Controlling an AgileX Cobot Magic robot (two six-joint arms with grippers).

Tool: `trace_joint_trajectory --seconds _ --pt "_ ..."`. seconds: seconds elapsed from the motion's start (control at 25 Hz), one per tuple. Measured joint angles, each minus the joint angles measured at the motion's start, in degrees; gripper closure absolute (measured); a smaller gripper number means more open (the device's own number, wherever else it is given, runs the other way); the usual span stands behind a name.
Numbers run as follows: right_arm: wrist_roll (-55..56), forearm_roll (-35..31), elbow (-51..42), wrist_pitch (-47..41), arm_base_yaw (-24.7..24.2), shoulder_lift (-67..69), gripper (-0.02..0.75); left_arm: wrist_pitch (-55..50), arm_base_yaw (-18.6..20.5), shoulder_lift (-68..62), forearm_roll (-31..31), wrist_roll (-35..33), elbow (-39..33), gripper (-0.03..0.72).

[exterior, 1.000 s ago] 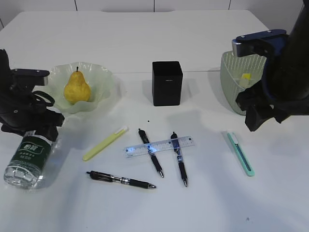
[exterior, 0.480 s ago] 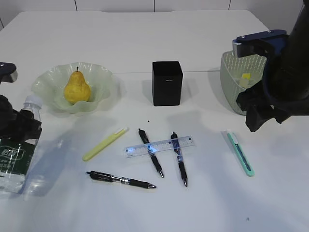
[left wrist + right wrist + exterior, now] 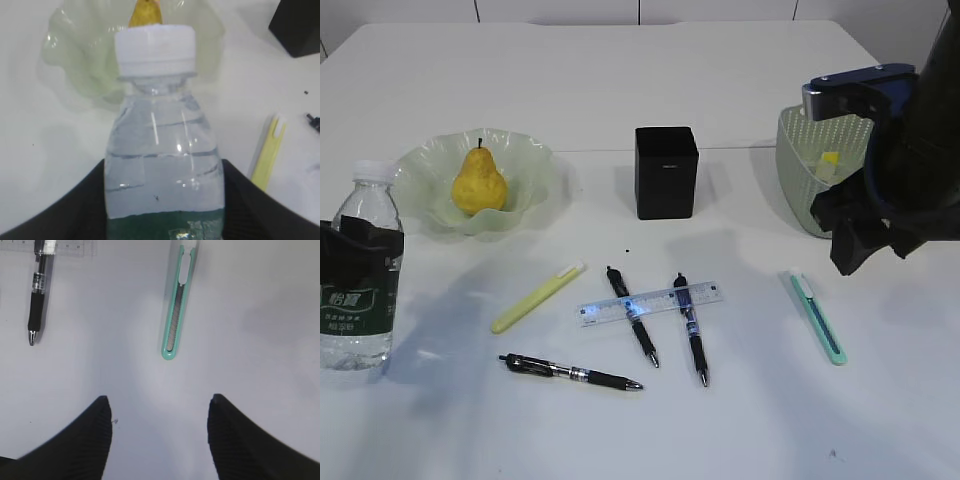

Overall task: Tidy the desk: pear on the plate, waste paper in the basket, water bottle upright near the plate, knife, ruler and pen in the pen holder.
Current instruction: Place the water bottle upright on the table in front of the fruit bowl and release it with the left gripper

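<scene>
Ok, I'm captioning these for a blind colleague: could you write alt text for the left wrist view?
A clear water bottle with a white cap stands upright between the left gripper's black fingers, filling the frame. Behind it sits the pale green ruffled plate holding the yellow pear; a yellow-green knife lies at right.

You have a yellow pear (image 3: 479, 180) on a pale green translucent plate (image 3: 530, 165), a matte black pen holder (image 3: 666, 171), a sage-green perforated basket (image 3: 798, 165), a clear water bottle (image 3: 361, 270) with dark green label and white cap, and a mint-green knife (image 3: 818, 316).
</scene>
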State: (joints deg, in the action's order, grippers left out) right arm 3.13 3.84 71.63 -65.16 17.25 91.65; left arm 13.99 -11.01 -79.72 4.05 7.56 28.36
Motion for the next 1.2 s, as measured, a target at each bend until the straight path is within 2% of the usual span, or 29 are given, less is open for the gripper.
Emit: trace_joint_trajectory --seconds 0.28,0.64,1.2 --pt "0.5 -0.2 0.0 0.0 0.0 0.0 0.288 22.8 0.9 -2.1 0.0 0.0 -7.0 0.276" --pt "0.5 -0.4 0.0 -0.1 0.0 0.0 0.288 46.6 1.1 -13.5 0.5 0.0 -7.6 0.276" --pt "0.5 -0.5 0.0 0.1 0.0 0.0 0.288 48.3 1.1 -21.0 2.8 0.0 -7.6 0.276"
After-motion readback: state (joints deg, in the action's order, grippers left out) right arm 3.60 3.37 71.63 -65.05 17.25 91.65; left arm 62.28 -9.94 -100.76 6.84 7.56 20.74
